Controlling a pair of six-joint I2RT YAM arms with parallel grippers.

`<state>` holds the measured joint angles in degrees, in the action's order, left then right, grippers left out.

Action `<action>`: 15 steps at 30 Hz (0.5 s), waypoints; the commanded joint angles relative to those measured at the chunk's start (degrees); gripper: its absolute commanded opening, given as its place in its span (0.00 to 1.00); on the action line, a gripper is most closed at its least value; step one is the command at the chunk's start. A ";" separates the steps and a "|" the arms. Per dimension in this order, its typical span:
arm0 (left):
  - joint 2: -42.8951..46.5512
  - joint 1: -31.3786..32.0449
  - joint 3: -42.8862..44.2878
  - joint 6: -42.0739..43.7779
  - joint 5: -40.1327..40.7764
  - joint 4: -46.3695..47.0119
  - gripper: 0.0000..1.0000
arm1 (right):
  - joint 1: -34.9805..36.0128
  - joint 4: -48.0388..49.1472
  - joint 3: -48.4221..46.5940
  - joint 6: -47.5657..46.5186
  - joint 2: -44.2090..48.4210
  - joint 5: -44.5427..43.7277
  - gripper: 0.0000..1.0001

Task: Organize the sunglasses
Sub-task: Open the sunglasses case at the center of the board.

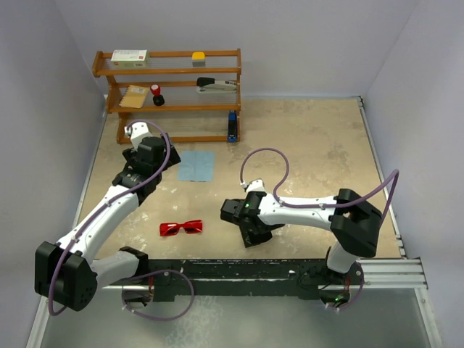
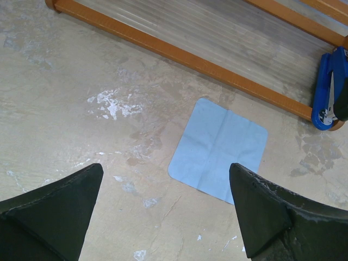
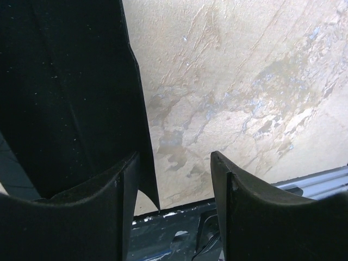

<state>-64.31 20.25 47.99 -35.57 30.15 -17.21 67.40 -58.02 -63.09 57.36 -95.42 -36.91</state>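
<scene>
The red sunglasses (image 1: 181,228) lie on the table near the front, left of centre, with nothing touching them. The long black case (image 1: 230,212) lies just right of them; in the right wrist view it (image 3: 70,81) fills the left side. My right gripper (image 1: 254,235) (image 3: 174,179) is open and low over the case's near end. Its left finger is against the case, and bare table shows between the jaws. My left gripper (image 1: 138,156) (image 2: 166,217) is open and empty, hovering left of the light blue cloth (image 1: 196,166) (image 2: 220,147).
A wooden shelf (image 1: 174,71) stands at the back left with small items on it; its bottom rail (image 2: 179,54) shows in the left wrist view. A blue stapler (image 1: 232,127) (image 2: 329,92) stands at its right end. A black rail (image 1: 290,272) runs along the front edge.
</scene>
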 commanded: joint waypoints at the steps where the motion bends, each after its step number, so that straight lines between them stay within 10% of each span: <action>1: 1.47 -0.39 0.06 -0.68 -0.44 2.40 0.97 | -0.86 1.01 1.62 1.03 0.45 -0.66 0.57; 15: 0.99 -0.39 0.36 -0.30 -0.36 2.60 0.97 | -0.95 1.77 -2.45 -2.53 3.87 -1.15 0.51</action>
<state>-64.25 20.27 47.99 -35.55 30.13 -17.21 66.67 -54.83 -61.95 55.61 -94.43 -36.16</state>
